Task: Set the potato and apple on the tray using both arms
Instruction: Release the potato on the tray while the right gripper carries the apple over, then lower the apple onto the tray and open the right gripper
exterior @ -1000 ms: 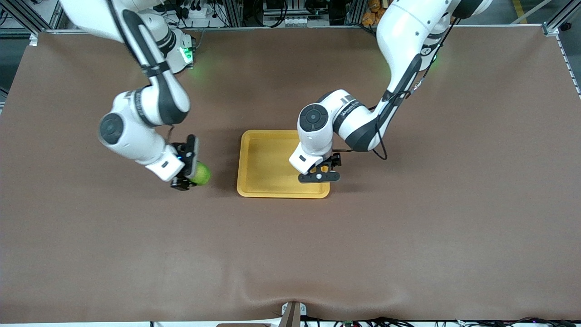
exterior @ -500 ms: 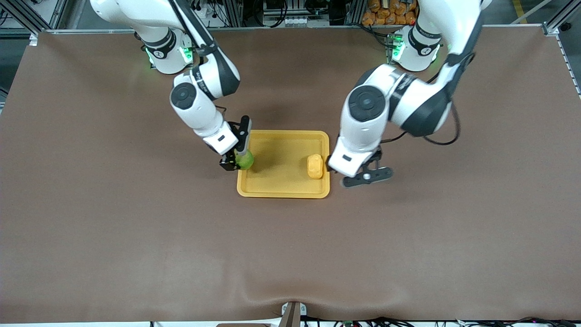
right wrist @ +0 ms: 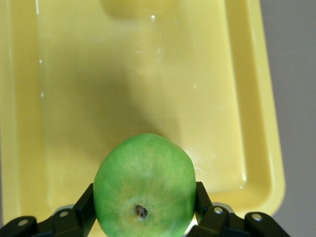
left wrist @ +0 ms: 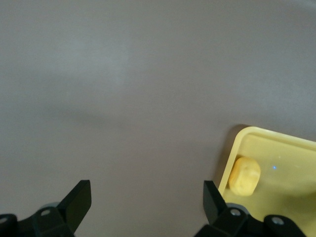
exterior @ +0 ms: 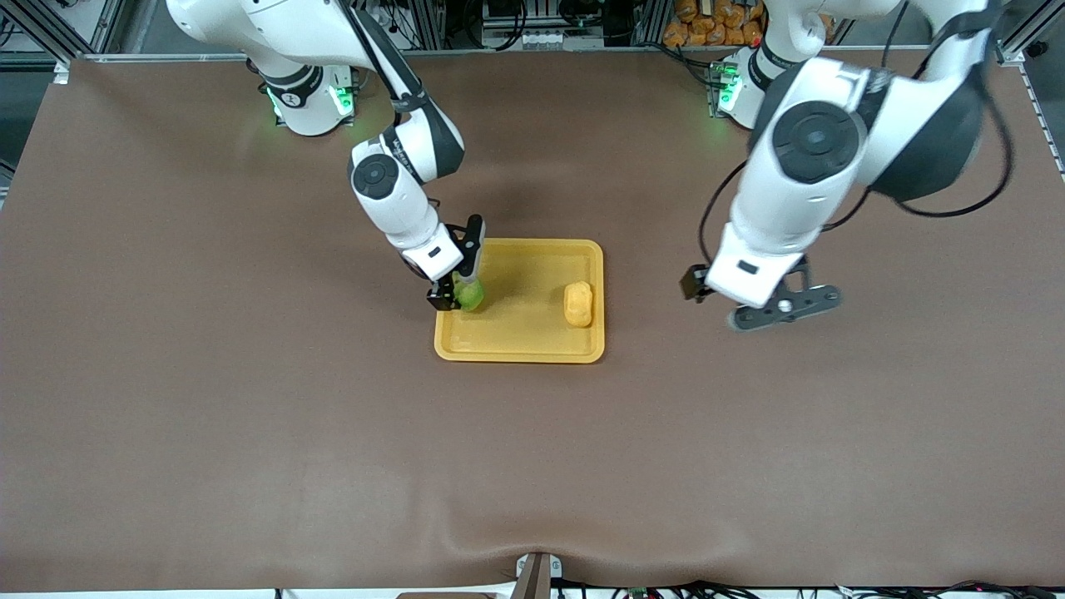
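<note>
Two hands: both in view.
Right hand (exterior: 463,293): clamped on apple (exterior: 470,294), over tray (exterior: 520,352), perhaps touching its floor.
Left hand (left wrist: 148,205): fingers wide, empty, over desk (exterior: 749,433).
Potato (exterior: 578,304): in tray, toward left arm's end.

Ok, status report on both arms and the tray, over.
Right tool shut on apple, over tray. Left tool open, empty, over bare table. Potato on tray. Nothing in the way.
</note>
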Controlling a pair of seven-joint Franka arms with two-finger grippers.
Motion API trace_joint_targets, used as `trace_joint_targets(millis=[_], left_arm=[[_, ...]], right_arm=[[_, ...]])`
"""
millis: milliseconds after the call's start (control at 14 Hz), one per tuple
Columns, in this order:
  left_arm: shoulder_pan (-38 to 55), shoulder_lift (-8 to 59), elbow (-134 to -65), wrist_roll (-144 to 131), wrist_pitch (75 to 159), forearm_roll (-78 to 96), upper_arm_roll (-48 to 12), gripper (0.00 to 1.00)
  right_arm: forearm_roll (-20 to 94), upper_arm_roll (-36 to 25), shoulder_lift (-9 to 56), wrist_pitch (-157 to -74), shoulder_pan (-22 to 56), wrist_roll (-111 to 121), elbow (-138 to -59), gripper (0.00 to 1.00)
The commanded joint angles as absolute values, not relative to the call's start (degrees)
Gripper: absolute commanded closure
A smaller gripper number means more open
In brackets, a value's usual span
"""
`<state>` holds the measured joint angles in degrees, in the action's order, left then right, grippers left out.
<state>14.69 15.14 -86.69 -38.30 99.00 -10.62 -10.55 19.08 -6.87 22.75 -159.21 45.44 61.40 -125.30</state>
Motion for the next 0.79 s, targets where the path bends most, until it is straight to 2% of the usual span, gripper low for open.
trace_joint_targets(millis=[0,71,143,286,714], left_arm=[[10.6,11.6,-87.8,-30.8,96.2,-9.8,-11.2,0.0],[9.6,10.9,-87.8,-28.7,95.2,-9.8,-11.1,0.0],[8.8,10.4,-87.8,-27.4,94.0,-9.7,-11.1,0.0],[8.4,8.7,-87.7,-26.6,91.1,-8.3,-10.8,0.0],[3.2,5.4,-87.7,-15.8,87.6,-6.9,-10.3,0.0]], right_arm=[[20.1,-7.6,23.6,-159.3,46.3,60.7,-124.4,1.0],[20.0,-7.6,23.7,-159.3,46.3,60.7,-124.4,1.0],[20.0,-7.6,24.1,-159.3,46.3,60.7,-124.3,0.95],[20.0,-7.6,24.4,-160.1,46.3,60.9,-124.3,0.0],[20.0,-7.8,22.7,-159.3,45.7,61.3,-124.4,0.0]])
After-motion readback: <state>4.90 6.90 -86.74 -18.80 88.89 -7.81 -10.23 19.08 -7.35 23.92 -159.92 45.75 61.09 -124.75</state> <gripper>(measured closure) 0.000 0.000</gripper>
